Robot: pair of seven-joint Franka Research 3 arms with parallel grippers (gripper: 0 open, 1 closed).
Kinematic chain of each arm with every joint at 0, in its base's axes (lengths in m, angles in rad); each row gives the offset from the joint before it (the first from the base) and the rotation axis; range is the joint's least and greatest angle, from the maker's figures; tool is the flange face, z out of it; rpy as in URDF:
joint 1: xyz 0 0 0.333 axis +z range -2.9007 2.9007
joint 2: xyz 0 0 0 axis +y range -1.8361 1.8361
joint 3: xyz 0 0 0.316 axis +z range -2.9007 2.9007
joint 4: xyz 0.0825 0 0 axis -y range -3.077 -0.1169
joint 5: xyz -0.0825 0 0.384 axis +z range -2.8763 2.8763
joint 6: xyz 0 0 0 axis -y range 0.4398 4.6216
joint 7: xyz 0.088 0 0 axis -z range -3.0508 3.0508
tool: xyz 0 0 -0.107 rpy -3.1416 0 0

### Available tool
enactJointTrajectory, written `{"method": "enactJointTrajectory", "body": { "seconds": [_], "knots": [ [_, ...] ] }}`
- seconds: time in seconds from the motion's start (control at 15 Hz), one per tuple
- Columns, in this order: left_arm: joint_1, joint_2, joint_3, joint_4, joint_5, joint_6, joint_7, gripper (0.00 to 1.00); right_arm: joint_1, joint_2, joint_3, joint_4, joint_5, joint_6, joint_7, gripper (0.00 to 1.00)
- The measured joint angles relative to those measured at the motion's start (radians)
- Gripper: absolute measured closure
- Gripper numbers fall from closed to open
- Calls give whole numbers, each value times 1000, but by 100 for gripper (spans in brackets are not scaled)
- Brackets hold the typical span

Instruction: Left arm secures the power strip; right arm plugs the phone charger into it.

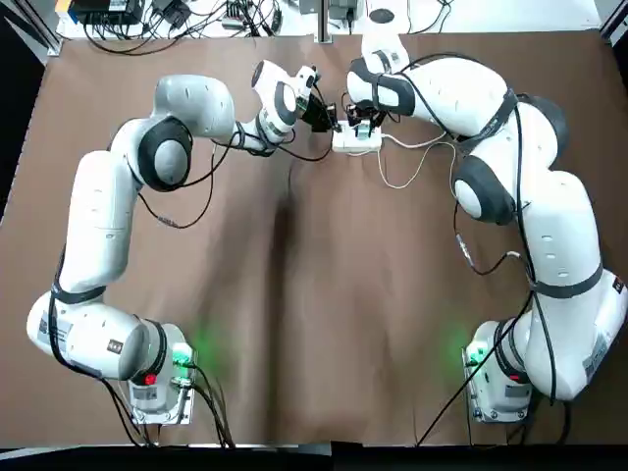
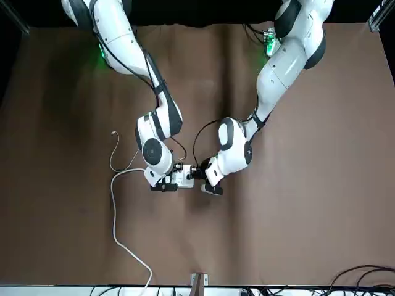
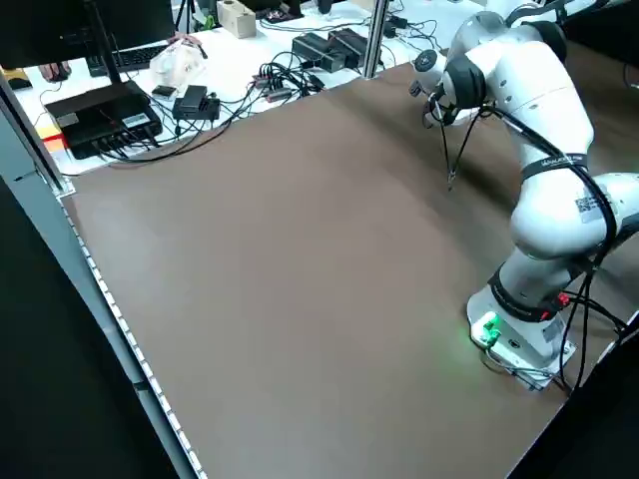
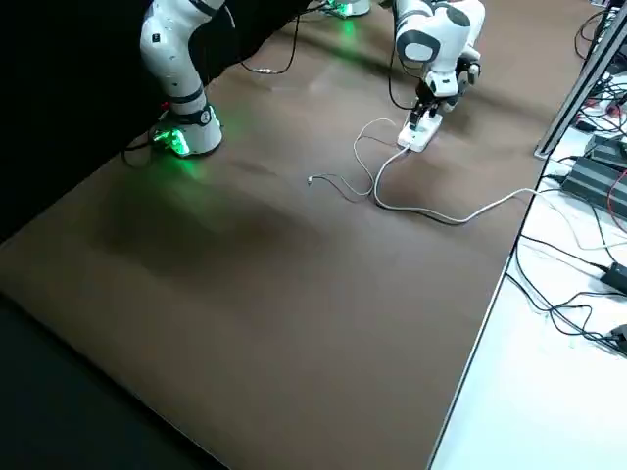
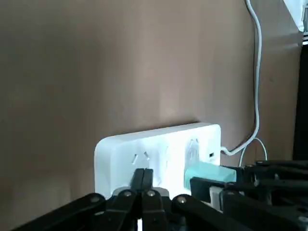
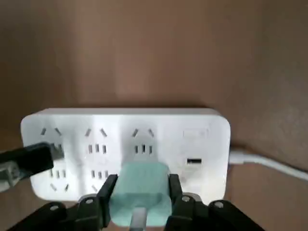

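Brown table [image 1: 343, 343], cables piled on the white surface beyond its far edge. We find the strip [image 1: 357, 138] near that edge, socket face up, with both arms over it.

Our left pincer [image 5: 143, 175] has its fingers pressed together, tips at one end of the strip — bearing on it, we judge, rather than gripping. Our right pincer [image 6: 143, 180] pinches the charger [image 6: 140, 187] by its two sides, over the socket column nearest the USB slot [image 6: 194, 160]. Whether the prongs have entered we cannot tell; the charger's body hides the holes below it.

Main risk, as we read it: misalignment. With the prongs slightly off, a push would land on plastic, and the charger could tilt or slide back between the fingers. Second risk: the strip skating or pivoting, since closed tips hold it by pressure at one end only while the push comes nearer the other. The white cord [image 6: 274, 166] leaves by that other end, and any pull on it could add to the turn. The thin cable [image 1: 392, 184] loops beside it — a snag there might twist the charger. We would advise pressing straight and slowly, left side firm.
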Motion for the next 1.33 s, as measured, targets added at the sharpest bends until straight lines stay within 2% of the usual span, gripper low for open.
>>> {"method": "enactJointTrajectory", "body": {
  "seconds": [0.07,0.13,0.47,0.67,0.87,1.2,1.27,1.33],
  "knots": [
    [0,0,0,0,0,0,0,99,-1,10,2,1,1,16,-3,50],
    [0,0,0,0,0,0,0,99,-2,21,3,4,3,28,-4,44],
    [0,0,0,0,0,1,0,99,-35,27,4,50,4,11,-8,1],
    [0,0,0,0,0,1,0,99,-88,18,4,144,4,-103,-9,0],
    [0,0,0,0,0,3,-1,99,-147,-33,-3,209,4,-185,-9,0],
    [0,1,0,3,-1,23,-16,99,-303,-181,-35,224,3,-304,-40,0],
    [2,1,0,11,-1,29,-27,99,-373,-226,-43,224,3,-393,-85,0],
    [1,1,0,16,-1,29,-35,99,-395,-244,-57,224,3,-433,-97,0]
  ]
}}
